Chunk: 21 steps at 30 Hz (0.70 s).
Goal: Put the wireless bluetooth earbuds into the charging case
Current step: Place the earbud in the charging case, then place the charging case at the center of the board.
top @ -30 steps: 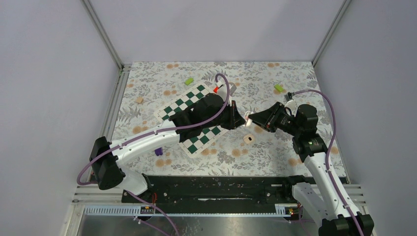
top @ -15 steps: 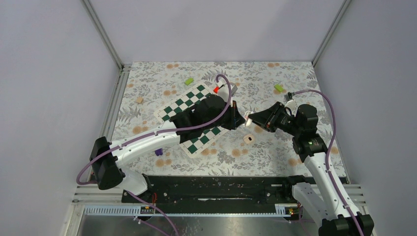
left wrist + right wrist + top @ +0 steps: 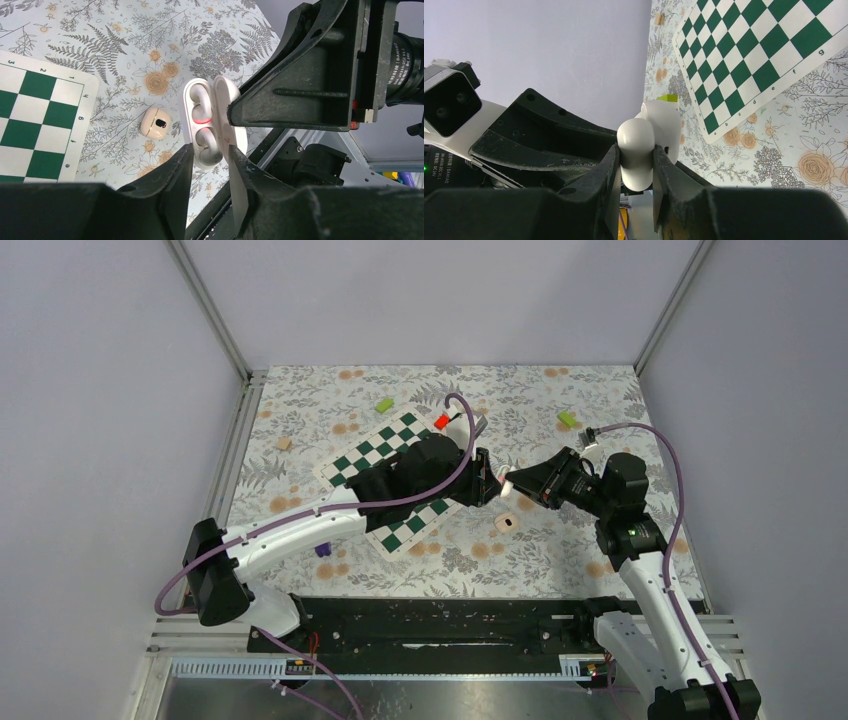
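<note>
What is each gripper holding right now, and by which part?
The right gripper clamps the open white case by one half. The left gripper straddles one end of the case; whether it grips cannot be told.

The left arm point(image 3: 300, 530) and right arm point(image 3: 650, 580) wear glossy white shells between chunky black joint housings, and a purple cable point(image 3: 672, 490) loops along each. The left pincer point(image 3: 210, 147) and right pincer point(image 3: 635, 150) are matte black and angular, with faintly scuffed fingers point(image 3: 165, 190). A black motor can point(image 3: 407, 65) carries white lettering.
</note>
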Available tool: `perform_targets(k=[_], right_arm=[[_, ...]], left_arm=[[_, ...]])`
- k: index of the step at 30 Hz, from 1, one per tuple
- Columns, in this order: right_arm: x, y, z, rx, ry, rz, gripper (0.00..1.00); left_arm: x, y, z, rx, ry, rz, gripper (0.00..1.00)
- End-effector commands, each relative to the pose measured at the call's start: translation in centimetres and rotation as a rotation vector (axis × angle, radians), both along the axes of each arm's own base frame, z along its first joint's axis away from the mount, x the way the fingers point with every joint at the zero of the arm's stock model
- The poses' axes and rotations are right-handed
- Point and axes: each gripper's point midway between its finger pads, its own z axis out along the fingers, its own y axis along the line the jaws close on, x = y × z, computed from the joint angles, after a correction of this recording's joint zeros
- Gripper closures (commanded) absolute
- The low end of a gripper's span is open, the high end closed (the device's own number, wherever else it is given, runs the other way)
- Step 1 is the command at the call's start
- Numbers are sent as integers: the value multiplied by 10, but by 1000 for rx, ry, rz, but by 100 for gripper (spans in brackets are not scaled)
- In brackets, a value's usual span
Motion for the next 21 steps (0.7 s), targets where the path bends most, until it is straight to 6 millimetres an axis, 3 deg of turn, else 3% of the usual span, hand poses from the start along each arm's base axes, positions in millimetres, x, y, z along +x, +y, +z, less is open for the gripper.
perform_targets(k=[1,8,13,21], right_arm=[[-5,5,17,22,-77,37,100],[-4,5,14,15,-70,38,100],[-1,4,5,-1,-59,29,100],[6,5,-14,-23,-20,38,100]], left_arm=[[1,-2,31,-61,-57,2,66],[-1,1,39,-79,-68,2,64],[-8,1,57,-114,-92,-42,57],[-28,5,80,-157,-105,-136,36]])
